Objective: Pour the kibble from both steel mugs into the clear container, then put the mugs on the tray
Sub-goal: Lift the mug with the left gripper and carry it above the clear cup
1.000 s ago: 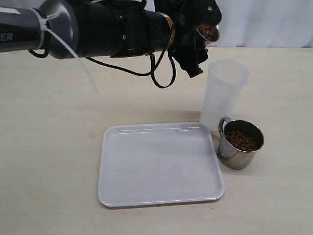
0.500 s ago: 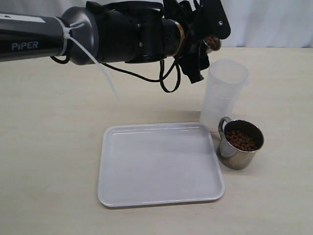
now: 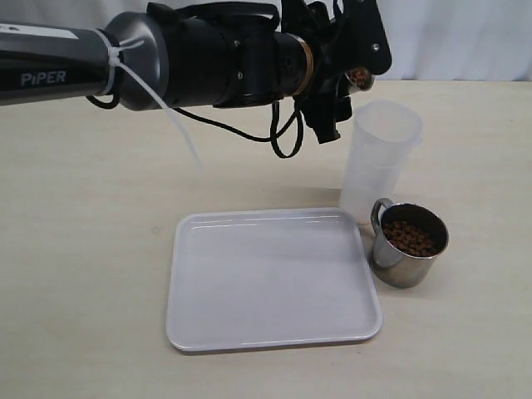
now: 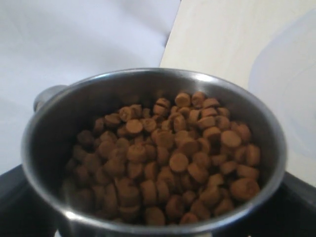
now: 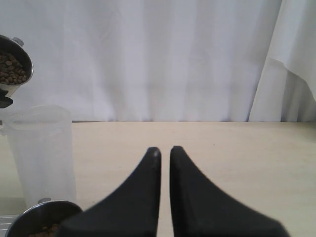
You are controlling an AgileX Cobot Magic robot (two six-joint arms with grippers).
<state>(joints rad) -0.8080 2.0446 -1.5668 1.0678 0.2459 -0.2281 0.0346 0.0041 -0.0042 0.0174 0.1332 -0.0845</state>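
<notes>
Full mug (image 4: 74, 106) gripped by left claw (image 3: 356, 68), held just above container (image 3: 378, 158) rim; right claw (image 5: 165, 153) closed, empty. If tipped off-centre, kibble (image 4: 168, 158) could be spilled past container.

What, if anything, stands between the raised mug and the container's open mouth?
Nothing visible does. The mug hangs just above the container, off to one side of its rim. The mouth is uncovered, with only air between them. The second mug stands lower, by the container's base.
</notes>
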